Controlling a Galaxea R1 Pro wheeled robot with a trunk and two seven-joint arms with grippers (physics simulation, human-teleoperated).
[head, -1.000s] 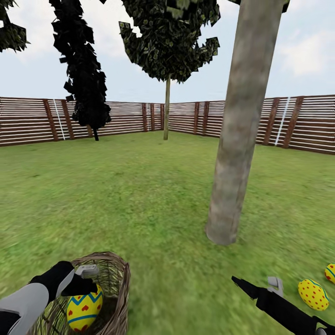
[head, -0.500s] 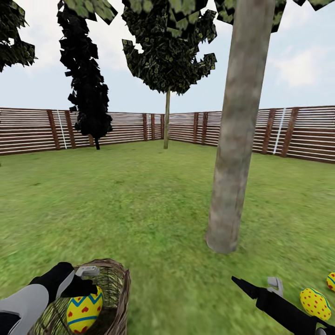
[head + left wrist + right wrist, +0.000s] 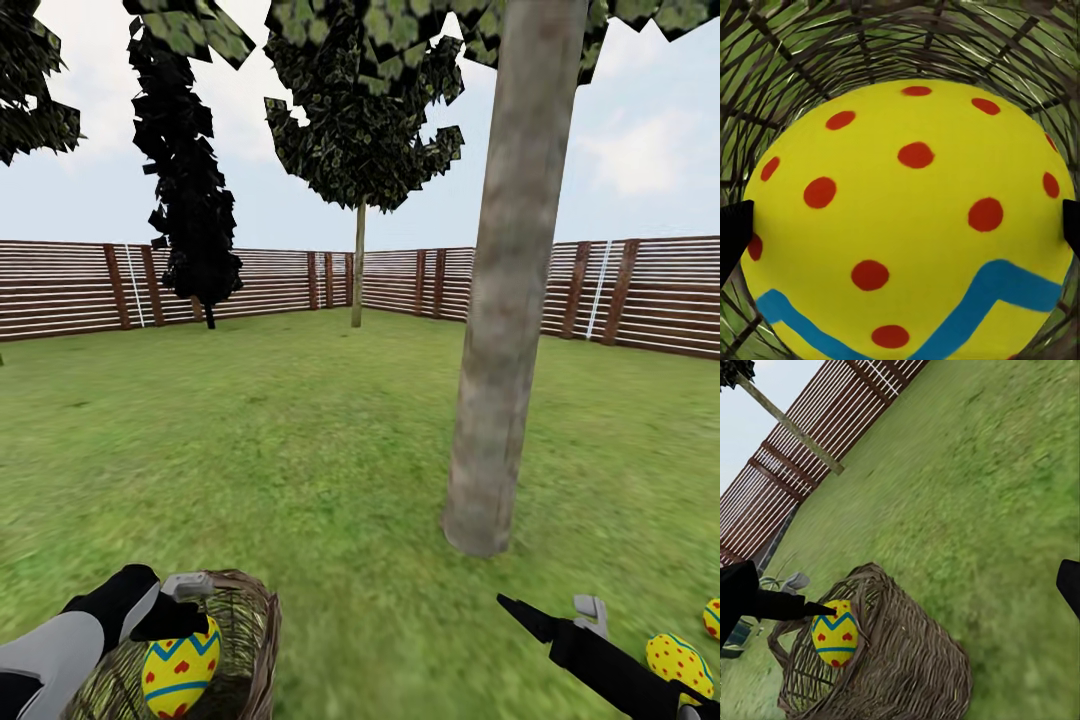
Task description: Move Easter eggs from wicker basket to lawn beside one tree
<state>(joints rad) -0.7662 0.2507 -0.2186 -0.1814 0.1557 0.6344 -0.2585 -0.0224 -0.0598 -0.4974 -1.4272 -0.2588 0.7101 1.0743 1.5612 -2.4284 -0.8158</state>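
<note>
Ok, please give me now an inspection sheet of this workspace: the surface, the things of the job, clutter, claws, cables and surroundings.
Surface: lawn, mottled green grass, flat.
Job's things: one egg is in the wicker basket; it is yellow with red marks and a blue zigzag. Two eggs lie on the grass at the right, a dotted one and one at the picture's edge, near the thick tree trunk.
Clutter: nothing seen.
Claws: left claw reaches into the basket, a finger on each side of the egg; right claw hangs above the grass, open and empty.
Cables: nothing seen.
Surroundings: brown slat fence, a dark narrow tree, a thin-trunked leafy tree, cloudy sky.
</note>
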